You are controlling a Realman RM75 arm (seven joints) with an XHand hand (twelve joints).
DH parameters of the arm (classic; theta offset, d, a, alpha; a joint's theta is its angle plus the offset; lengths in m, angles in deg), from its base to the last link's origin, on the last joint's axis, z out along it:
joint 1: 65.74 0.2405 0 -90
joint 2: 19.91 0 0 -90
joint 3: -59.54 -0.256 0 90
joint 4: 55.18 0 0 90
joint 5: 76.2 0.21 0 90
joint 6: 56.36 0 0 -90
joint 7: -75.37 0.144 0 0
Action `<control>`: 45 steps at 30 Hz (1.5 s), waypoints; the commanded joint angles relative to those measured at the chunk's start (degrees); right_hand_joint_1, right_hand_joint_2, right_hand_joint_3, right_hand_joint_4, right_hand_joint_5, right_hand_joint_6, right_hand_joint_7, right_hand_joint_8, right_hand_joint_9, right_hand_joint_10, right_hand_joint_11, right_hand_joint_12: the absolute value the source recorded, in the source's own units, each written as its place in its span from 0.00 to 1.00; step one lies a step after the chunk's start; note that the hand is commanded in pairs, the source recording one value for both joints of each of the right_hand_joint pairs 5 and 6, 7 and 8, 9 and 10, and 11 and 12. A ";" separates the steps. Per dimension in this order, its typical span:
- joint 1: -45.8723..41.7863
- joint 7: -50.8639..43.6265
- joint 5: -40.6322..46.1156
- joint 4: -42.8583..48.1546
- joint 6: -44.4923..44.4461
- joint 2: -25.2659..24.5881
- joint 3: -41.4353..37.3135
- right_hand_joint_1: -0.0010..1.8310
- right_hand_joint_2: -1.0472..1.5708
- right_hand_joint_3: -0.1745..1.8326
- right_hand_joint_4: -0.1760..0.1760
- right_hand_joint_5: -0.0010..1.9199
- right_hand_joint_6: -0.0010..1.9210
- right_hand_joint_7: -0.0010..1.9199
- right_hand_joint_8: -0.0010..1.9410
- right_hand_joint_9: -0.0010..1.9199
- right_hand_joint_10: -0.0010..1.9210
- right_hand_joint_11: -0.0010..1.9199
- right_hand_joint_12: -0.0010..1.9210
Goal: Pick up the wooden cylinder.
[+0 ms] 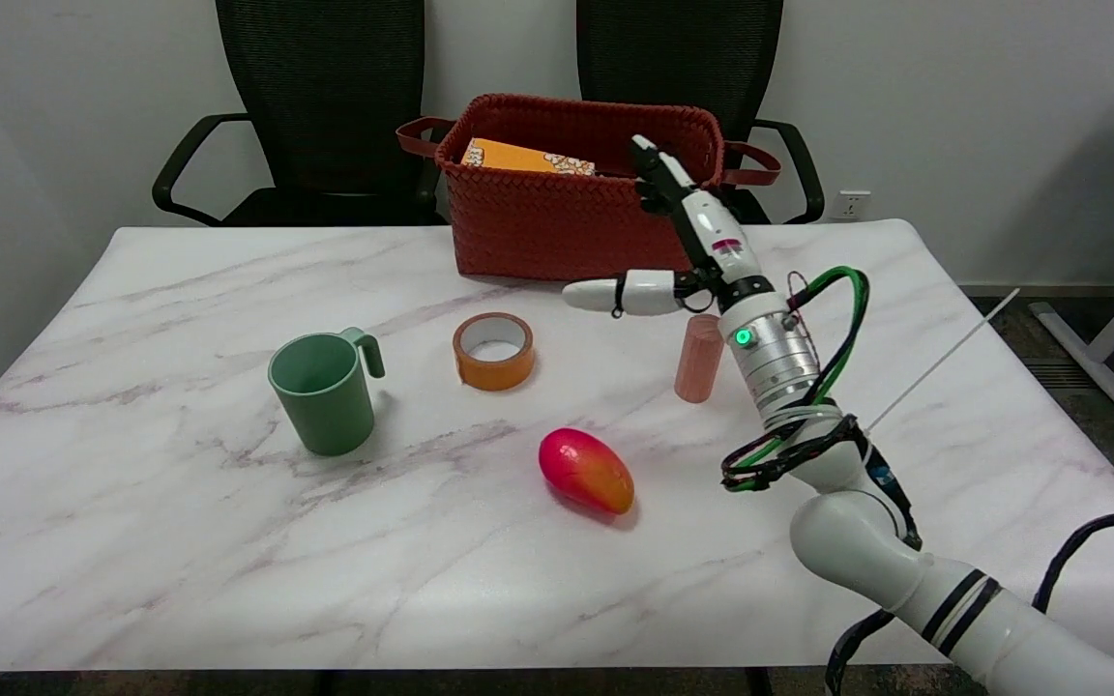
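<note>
Head view: marble table; robot hand spread, empty, above wooden cylinder.

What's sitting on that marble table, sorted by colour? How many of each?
Green: 1, the mug
Orange: 1, the tape roll
Red fading to orange: 1, the mango
Pinkish wood: 1, the wooden cylinder, upright beside the robot's right hand
Reddish-brown: 1, the woven basket, holding an orange box
Total: 5 things on the table, plus 1 box in the basket.

No legible txt, labels or nos. anywhere.
</note>
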 commanded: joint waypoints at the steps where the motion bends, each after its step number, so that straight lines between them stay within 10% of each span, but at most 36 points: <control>1: -2.57 0.33 9.34 -0.25 -5.32 1.86 -2.77 0.53 0.59 0.05 0.50 0.07 0.07 0.12 0.12 0.17 0.17 0.22 0.22; 45: -4.76 7.99 23.56 -5.89 -5.68 2.50 -1.49 0.44 0.61 0.00 0.50 0.00 0.00 0.03 0.03 0.05 0.05 0.11 0.11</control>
